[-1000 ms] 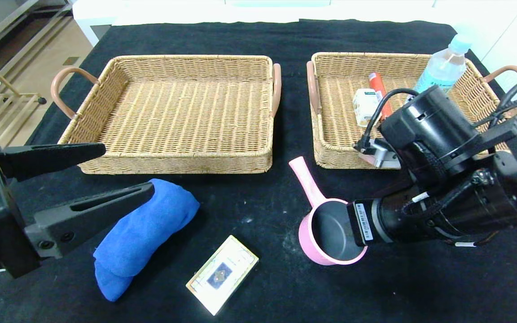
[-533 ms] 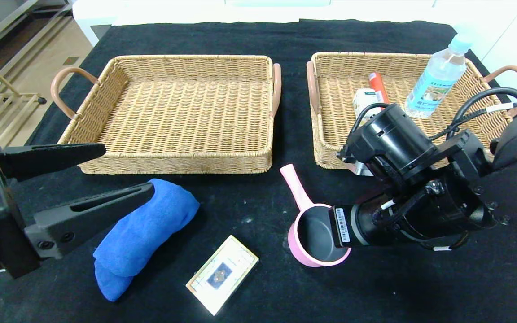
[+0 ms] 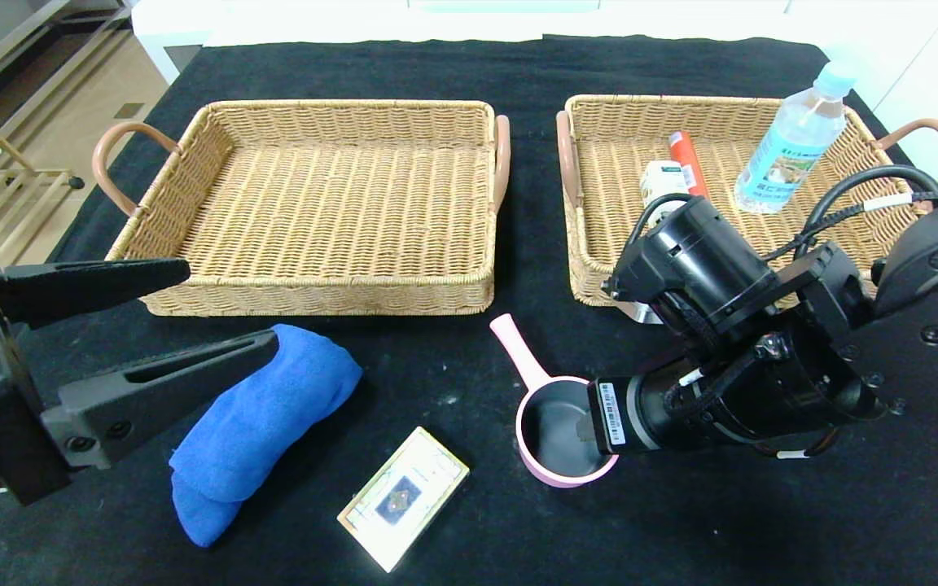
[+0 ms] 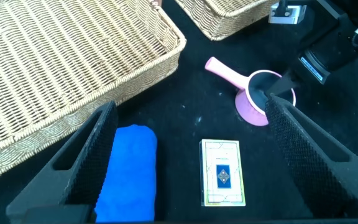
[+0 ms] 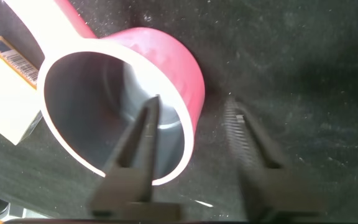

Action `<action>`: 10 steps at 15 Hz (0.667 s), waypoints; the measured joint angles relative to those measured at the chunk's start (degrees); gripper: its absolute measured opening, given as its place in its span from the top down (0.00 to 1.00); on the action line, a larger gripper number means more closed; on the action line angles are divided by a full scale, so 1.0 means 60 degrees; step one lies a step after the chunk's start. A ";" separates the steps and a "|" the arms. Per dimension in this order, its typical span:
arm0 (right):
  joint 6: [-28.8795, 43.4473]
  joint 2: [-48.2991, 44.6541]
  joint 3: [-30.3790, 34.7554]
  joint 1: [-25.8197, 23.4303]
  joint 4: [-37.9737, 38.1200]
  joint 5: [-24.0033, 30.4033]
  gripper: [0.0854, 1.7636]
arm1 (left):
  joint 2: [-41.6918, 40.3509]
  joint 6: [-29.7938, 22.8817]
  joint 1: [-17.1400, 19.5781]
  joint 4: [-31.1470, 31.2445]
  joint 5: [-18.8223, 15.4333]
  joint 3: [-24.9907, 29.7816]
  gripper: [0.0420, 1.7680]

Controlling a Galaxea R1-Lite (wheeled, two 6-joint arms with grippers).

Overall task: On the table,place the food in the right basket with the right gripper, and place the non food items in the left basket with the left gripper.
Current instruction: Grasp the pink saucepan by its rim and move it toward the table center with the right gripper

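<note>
Two fingers of my right end effector (image 5: 194, 155) are straddling the pink ladle's (image 3: 554, 423) rim, parted; my left end effector (image 3: 184, 313) is hovering, spread wide, above the blue cloth (image 3: 261, 427).

head view: looking forward and down from above at the table (image 3: 469, 69), taking in both baskets and both arms.
left wrist view: looking out between the left gripper's fingers (image 4: 82, 165), low and farther off, facing the cup (image 4: 263, 99).
right wrist view: sitting very close, looking down past the right gripper's fingers (image 5: 135, 155) at the cup's rim.
shared: all three are showing the cup and the card box (image 3: 404, 498).
</note>
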 joint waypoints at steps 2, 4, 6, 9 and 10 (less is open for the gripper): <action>0.0000 -0.0012 0.0000 0.0010 0.0000 -0.0004 0.43 | -0.0004 0.0004 0.0000 0.0000 0.0000 0.0000 0.03; -0.0004 -0.0067 0.0000 0.0024 0.0004 0.0020 0.34 | -0.0008 0.0000 0.0000 -0.0008 0.0008 0.0000 0.03; -0.0047 -0.0201 0.0008 0.0037 0.0012 0.0065 0.27 | -0.0008 0.0000 0.0000 -0.0014 0.0008 0.0000 0.03; -0.0376 -0.0542 0.0022 0.0057 0.0030 0.0075 0.19 | -0.0008 0.0000 0.0000 -0.0014 0.0012 0.0000 0.03; -0.0616 -0.0717 0.0037 0.0057 0.0041 0.0071 0.17 | -0.0008 0.0000 0.0000 -0.0014 0.0012 0.0000 0.03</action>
